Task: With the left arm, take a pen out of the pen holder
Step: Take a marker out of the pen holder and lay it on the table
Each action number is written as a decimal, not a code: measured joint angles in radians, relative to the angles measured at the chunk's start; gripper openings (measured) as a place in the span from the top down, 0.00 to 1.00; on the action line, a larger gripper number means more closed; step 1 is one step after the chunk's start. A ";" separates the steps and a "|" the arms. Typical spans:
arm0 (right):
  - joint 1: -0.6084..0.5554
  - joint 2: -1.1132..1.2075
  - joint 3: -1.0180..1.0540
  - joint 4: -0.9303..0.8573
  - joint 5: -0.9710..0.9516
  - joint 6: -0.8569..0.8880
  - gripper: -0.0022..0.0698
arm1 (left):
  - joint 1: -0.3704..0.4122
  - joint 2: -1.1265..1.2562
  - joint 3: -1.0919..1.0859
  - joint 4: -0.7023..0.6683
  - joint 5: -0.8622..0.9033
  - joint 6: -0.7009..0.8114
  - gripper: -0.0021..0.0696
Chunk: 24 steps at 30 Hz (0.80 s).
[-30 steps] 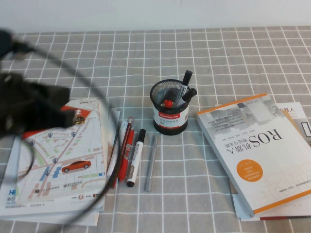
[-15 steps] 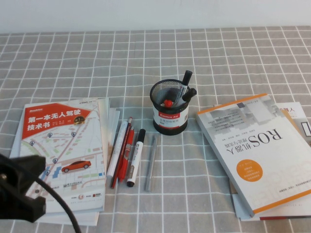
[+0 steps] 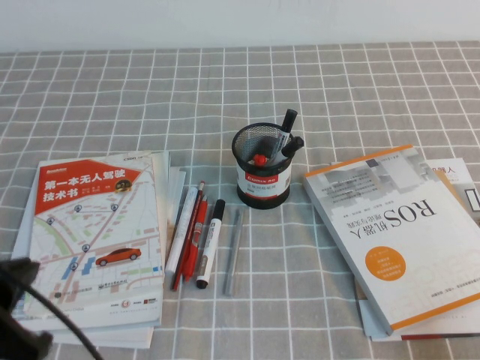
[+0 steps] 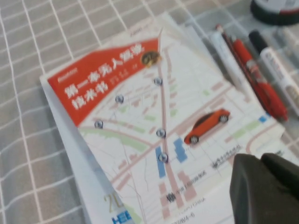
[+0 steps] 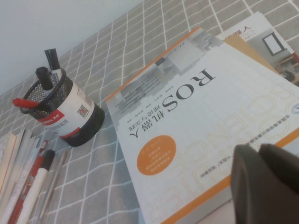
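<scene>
- High view: holder [image 3: 262, 165] stands upright mid-counter [image 3: 337, 90], between map book [image 3: 94, 225] and ROS book [image 3: 390, 225], touching neither
- Pens in it: tall marker [image 3: 288, 121] and a second black one, both with caps clear of the rim; red pen [image 3: 259, 159] sits low inside. Long axes near upright, tops leaning far-right
- Loose pens [image 3: 199, 232] lie in a row just near-left of the holder, axes near-to-far
- Left arm [image 3: 16, 307] is a dark shape at the near-left corner; holder lies well apart, farther out and to its right
- Left wrist view: left gripper [image 4: 262, 163] hangs over the map book's near part, fingers pressed together, empty; loose pens beyond, holder base past them
- Right wrist view: right gripper [image 5: 260, 154] over the ROS book's near edge, fingers look pressed together, empty; holder off to its left
- Judgement: left fingers must spread, then come down along the tall marker's tilt
</scene>
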 joint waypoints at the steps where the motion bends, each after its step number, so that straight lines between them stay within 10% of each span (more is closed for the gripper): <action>1: 0.000 0.000 0.000 0.000 0.000 0.000 0.99 | 0.000 -0.008 0.024 0.000 -0.016 0.000 0.97; 12: 0.000 0.000 0.000 0.004 0.000 0.000 0.99 | 0.022 -0.342 0.484 0.009 -0.550 -0.086 0.97; 24: 0.000 0.000 0.000 0.004 0.000 0.000 0.99 | 0.269 -0.637 0.561 -0.020 -0.288 -0.173 0.97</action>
